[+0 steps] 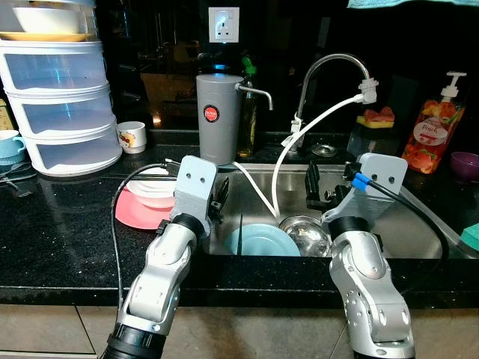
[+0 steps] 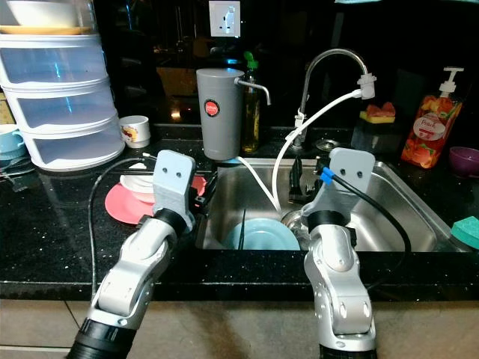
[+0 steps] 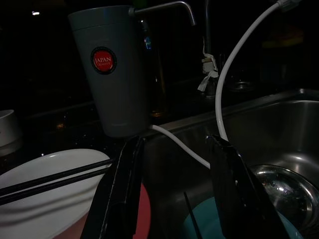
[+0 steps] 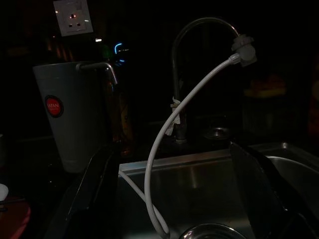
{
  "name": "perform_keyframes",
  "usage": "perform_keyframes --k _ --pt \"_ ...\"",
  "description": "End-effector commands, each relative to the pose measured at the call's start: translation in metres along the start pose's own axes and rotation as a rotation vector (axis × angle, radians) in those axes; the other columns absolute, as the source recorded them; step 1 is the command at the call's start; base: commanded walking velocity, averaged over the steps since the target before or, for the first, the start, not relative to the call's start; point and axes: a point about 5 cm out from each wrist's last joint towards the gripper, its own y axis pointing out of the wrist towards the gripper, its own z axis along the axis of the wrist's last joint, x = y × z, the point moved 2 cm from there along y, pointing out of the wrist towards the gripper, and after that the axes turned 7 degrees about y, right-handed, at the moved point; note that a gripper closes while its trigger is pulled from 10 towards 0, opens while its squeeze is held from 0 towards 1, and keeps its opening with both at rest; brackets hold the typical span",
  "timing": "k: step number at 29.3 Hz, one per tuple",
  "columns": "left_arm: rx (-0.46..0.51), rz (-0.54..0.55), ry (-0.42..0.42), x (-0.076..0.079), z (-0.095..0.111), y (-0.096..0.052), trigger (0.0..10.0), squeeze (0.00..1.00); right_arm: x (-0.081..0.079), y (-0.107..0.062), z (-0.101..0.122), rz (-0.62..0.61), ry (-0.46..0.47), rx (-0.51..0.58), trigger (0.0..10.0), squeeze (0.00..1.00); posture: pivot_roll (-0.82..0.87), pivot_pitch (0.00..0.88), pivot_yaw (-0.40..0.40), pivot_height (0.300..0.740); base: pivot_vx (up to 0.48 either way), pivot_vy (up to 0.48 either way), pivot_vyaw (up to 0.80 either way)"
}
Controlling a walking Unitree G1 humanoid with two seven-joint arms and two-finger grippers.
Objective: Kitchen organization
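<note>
A steel sink (image 1: 416, 218) holds a light blue plate (image 1: 262, 241), a steel bowl (image 1: 305, 233) and a thin black chopstick (image 1: 241, 233). On the counter to its left lies a pink plate (image 1: 135, 212) with a white plate (image 1: 153, 187) on top, and black chopsticks (image 3: 50, 179) rest across the white one. My left gripper (image 1: 219, 196) hovers open at the sink's left rim, between the plates and the basin, with nothing in it. Over the basin above the steel bowl, my right gripper (image 1: 318, 187) is open wide and holds nothing.
A grey water filter jug (image 1: 219, 118) and a faucet (image 1: 329, 63) with a white hose (image 1: 281, 164) stand behind the sink. Stacked plastic containers (image 1: 60, 105) and a mug (image 1: 132, 137) sit at the back left. A soap bottle (image 1: 432, 126) and a green sponge (image 1: 471, 236) are on the right.
</note>
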Motion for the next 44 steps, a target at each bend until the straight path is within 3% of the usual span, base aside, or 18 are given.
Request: perform_keyframes --k 1,21,25,32,37,44 --pt "0.005 -0.004 0.001 0.001 0.0 -0.001 10.0 0.0 0.001 -0.001 0.0 -0.009 -0.006 0.001 10.0 0.0 0.05 0.0 -0.042 0.74 0.0 0.0 0.0" --pt "-0.009 0.0 0.008 0.0 0.0 -0.001 10.0 0.0 0.0 0.0 0.0 -0.009 -0.007 0.002 10.0 0.0 0.05 0.0 -0.035 0.74 0.0 0.0 0.0" --pt "-0.035 0.008 0.017 -0.007 -0.003 0.001 10.0 0.0 0.002 0.0 0.001 -0.016 -0.009 0.008 10.0 0.0 0.05 0.0 -0.029 0.74 0.0 0.0 0.0" --pt "-0.159 -0.028 0.028 -0.032 -0.004 0.009 10.0 0.0 0.006 0.003 0.013 -0.013 -0.035 0.04 10.0 0.0 0.05 0.0 -0.029 0.74 0.0 0.0 0.0" --pt "-0.188 -0.02 0.08 -0.042 0.007 0.016 10.0 0.0 0.005 0.006 0.018 -0.005 -0.038 0.053 10.0 0.0 0.04 0.0 -0.028 0.74 0.0 0.0 0.0" --pt "-0.166 -0.072 0.063 -0.05 0.016 0.03 10.0 0.0 0.003 0.007 0.021 0.0 -0.041 0.063 10.0 0.0 0.03 0.0 -0.018 0.74 0.0 0.0 0.0"
